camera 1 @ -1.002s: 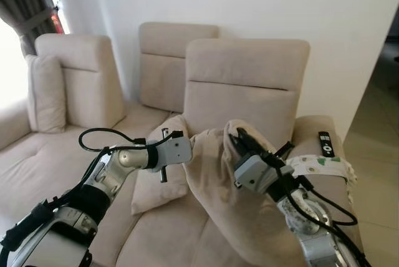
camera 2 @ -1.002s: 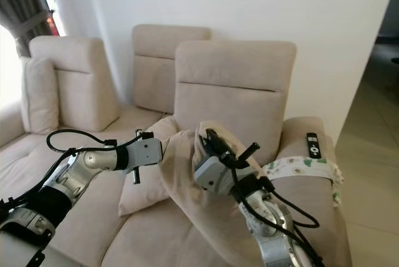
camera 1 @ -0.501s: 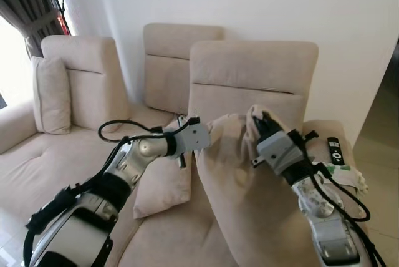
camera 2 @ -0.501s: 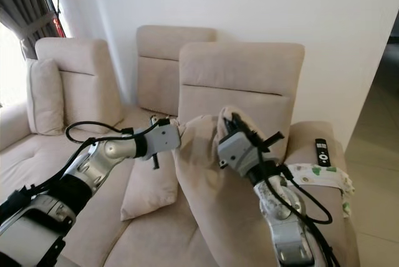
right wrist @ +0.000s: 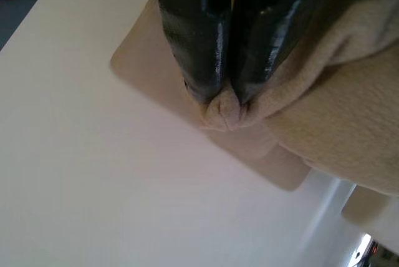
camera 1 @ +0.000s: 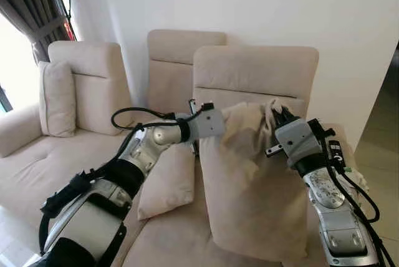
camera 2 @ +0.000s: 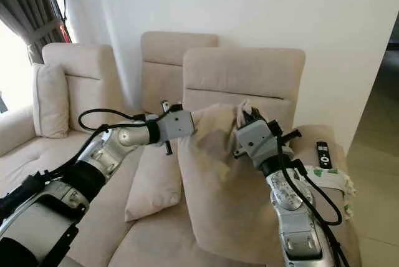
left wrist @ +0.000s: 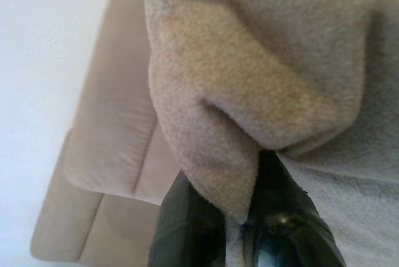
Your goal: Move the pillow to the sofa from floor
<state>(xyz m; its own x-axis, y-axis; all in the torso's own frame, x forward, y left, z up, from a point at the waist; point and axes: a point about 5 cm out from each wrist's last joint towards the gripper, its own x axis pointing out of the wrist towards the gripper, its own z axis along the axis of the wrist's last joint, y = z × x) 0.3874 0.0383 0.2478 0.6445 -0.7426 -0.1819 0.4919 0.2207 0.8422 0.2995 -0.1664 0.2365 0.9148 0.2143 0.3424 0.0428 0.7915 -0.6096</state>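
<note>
The pillow (camera 1: 249, 179) hangs upright at centre right of the head view, its lower edge over the seat of the sofa (camera 1: 249, 70) and its top corners held up in front of the nearer backrest. A second ago it sat lower and slumped forward between the arms; it has been lifted and carried toward the backrest, but it still hangs clear in front of it — the move isn't done yet, with the carrying further back, the setting down on the seat and the letting go left.

The right gripper (right wrist: 218, 95) has its fingers pressed together on a small fold of the pillow's upper right corner. The left gripper (left wrist: 240, 217) pinches the upper left corner, fabric bunched between its black fingers.

A second, smaller cushion (camera 1: 167, 179) leans just left of the pillow, touching it. A remote (camera 2: 322, 153) lies on the right armrest beside a patterned cloth (camera 2: 330, 183), and a curtain (camera 1: 31, 11) fills the upper left.
</note>
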